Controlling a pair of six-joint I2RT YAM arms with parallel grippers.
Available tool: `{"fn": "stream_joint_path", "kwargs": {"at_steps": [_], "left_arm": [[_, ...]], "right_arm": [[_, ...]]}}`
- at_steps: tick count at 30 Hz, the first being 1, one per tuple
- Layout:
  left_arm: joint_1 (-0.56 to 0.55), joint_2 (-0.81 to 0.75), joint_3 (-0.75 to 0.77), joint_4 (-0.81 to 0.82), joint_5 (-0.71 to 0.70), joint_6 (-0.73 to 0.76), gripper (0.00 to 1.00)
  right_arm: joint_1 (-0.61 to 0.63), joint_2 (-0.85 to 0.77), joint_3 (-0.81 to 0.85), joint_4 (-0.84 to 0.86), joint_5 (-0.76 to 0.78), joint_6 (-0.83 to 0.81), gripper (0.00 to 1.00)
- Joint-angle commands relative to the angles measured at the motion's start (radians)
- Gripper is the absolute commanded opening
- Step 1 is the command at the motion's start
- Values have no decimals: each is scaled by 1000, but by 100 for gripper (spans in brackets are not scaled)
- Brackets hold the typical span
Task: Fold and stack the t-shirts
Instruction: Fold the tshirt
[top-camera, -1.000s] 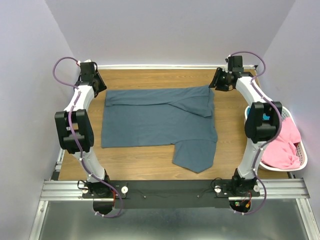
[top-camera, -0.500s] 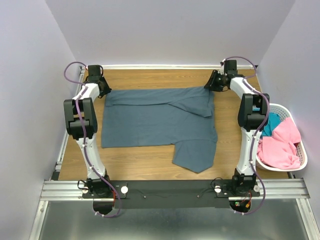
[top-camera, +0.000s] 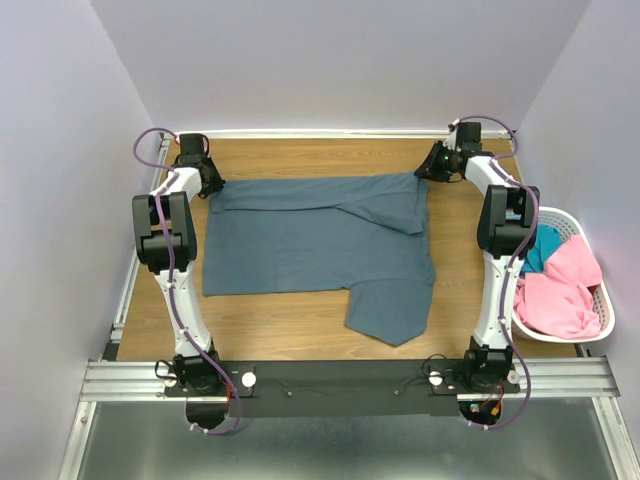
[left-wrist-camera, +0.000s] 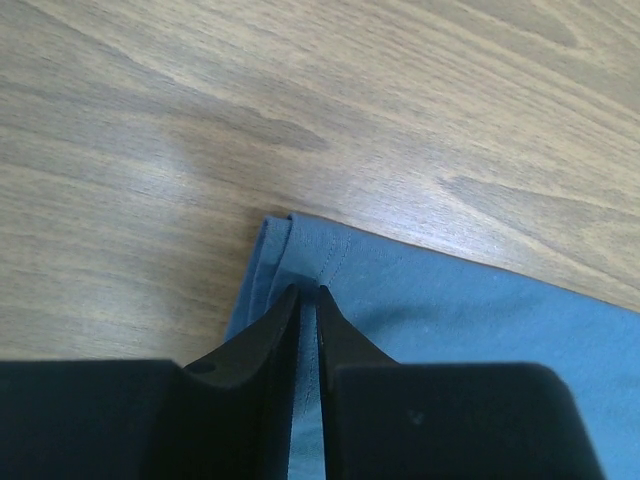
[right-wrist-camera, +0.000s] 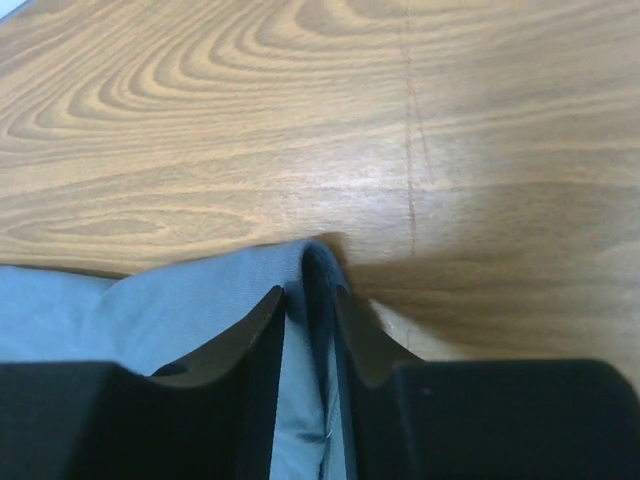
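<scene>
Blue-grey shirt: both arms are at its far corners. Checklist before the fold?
1. Hold of right gripper on the blue-grey t-shirt: cloth stands in a ridge between the fingers at the far right corner. Ok.
2. Hold of left gripper: jaws nearly closed over the far left corner hem, but a pinch is not confirmed. Cannot tell.
3. Both grippers on the same far edge: ok.
4. Cloth flat: a flap lies folded over near the right corner. Not ok.
5. basket apart from the shirt: ok.
</scene>
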Motion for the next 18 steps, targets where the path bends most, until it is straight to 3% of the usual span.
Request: {"fn": "stream_joint_path", "kwargs": {"at_steps": [1,7,9,14,18], "left_arm": [[-6,26,15,1,8,0,18],[-6,33,3,1,2,1,18],[-6,35,1,0,-3,4,18],[-3,38,6,-8,-3,-2,14],[-5,49,24,-31,2,3,14]], "right_arm": [[-1,38,47,29,-73,3,31],[-1,45,45,43,-141,3,27],[-1,45,45,43,-140,1,21],[-21,39,24,45,-51,24,1],[-61,23,-5,51,23,41,0]]}}
